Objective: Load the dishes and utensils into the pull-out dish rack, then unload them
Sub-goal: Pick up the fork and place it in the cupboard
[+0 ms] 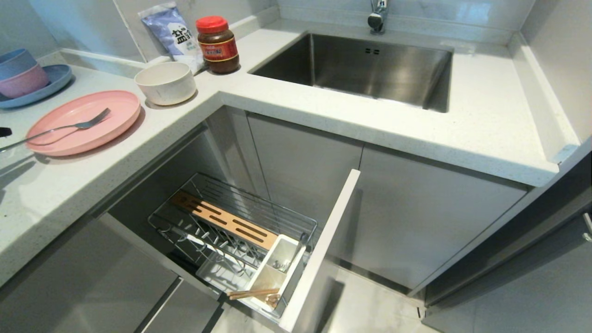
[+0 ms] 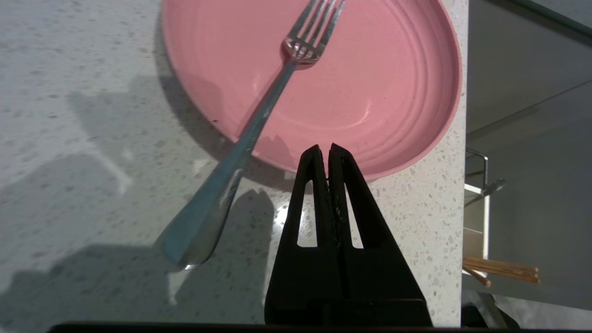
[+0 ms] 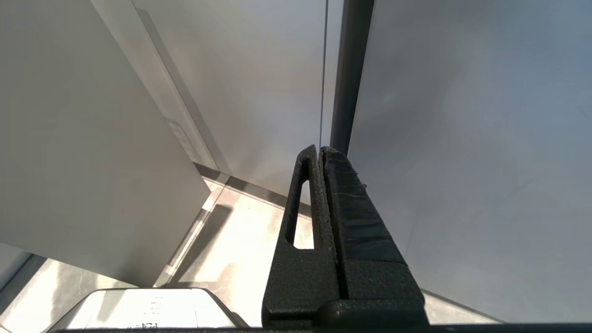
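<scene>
Pink plate [image 1: 83, 121] sits on the table [image 1: 286, 106] with a silver fork [image 1: 55, 130] across it. The left gripper [image 2: 323, 152], fingers pressed together and empty, hovers at the plate's edge. Chopsticks [image 1: 253, 293] rest in the pulled-out rack's caddy [image 1: 277, 273]. The right gripper [image 3: 319, 152] is also pressed together, beside cabinet doors.

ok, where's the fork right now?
Head view, far left: the fork lies with its tines on the pink plate, handle overhanging onto the countertop.
</scene>
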### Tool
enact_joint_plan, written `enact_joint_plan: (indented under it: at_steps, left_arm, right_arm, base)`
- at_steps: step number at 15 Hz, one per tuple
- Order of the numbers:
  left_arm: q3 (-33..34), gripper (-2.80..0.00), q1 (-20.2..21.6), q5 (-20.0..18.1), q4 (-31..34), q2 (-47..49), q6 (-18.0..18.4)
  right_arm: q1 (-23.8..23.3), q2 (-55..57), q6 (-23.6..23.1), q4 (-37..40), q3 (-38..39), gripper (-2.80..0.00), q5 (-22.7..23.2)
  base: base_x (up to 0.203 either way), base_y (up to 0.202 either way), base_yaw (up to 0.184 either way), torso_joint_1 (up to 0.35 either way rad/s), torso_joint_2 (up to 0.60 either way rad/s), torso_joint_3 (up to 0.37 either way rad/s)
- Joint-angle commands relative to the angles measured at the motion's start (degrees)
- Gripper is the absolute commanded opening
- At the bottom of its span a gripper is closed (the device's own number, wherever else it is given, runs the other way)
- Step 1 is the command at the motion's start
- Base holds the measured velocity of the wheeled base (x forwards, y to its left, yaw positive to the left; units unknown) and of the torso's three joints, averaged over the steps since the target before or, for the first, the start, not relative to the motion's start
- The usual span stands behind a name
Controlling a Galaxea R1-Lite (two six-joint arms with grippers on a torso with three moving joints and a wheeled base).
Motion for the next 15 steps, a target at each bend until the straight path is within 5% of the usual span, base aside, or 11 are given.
enact_joint_plan:
  at_steps: [1, 2, 15]
  left_arm:
    - [0.06, -2.8, -0.81, -0.31, 0.21, 0.41, 0.14]
    - [0.09, 0.0, -0.9, -0.34, 0.32, 0.03, 0.22]
    - [0.5, 0.0, -5.85, 0.94, -7.84, 2.87, 0.57]
  right_arm:
    - [0.01, -0.13, 0.02, -0.02, 0.0, -2.8, -0.01]
    - [0.01, -0.13, 0.02, -0.02, 0.09, -2.8, -0.01]
    - [0.01, -0.14, 0.02, -0.02, 0.0, -2.8, -0.01]
  base:
    - [0.0, 0.0, 0.0, 0.0, 0.0, 0.0]
    - [0.0, 0.0, 0.0, 0.0, 0.0, 0.0]
    - [0.0, 0.0, 0.0, 0.0, 0.0, 0.0]
